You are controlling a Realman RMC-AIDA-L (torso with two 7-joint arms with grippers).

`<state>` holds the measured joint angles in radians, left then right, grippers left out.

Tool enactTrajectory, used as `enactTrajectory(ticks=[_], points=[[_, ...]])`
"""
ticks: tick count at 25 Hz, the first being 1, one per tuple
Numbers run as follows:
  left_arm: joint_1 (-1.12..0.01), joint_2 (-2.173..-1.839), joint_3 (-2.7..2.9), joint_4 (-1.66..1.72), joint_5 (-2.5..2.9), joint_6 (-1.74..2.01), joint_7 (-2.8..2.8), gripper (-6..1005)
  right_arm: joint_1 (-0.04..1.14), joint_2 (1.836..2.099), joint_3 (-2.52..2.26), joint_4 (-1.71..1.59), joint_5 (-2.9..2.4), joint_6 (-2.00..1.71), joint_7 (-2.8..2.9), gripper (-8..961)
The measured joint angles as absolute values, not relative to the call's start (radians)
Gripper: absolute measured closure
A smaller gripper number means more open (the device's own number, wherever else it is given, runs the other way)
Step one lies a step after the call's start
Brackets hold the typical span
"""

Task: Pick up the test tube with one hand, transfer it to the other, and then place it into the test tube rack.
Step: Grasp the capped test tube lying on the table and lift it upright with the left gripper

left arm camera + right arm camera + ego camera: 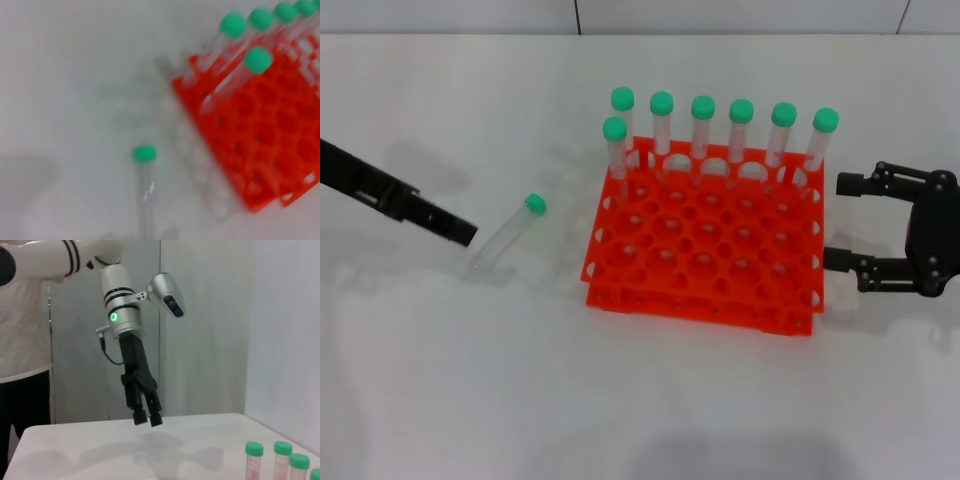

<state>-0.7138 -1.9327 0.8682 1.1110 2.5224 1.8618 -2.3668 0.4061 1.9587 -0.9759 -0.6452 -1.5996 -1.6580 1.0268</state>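
The test tube (507, 236), clear with a green cap, lies on the white table left of the orange-red rack (700, 305), cap toward the rack. It also shows in the left wrist view (145, 185), with the rack (270, 135) beside it. My left gripper (468, 234) hovers just left of the tube's bottom end, apart from it; its fingers stand wide apart and empty. My right gripper (832, 222) is open and empty at the rack's right side.
Several identical green-capped tubes (741, 135) stand upright in the rack's back row, and one (615, 150) stands at the left of the second row. Some of their caps (282, 450) show in the right wrist view. The table's far edge meets a wall.
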Motion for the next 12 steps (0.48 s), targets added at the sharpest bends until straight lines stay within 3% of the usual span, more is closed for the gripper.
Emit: enactTrajectory(ticks=[12], points=[[-0.769,-1.987,0.954,1.073,2.740,1.809,-2.442,205,0.407,1.959,-0.989,-0.643,-1.605,-1.682,1.029,143]])
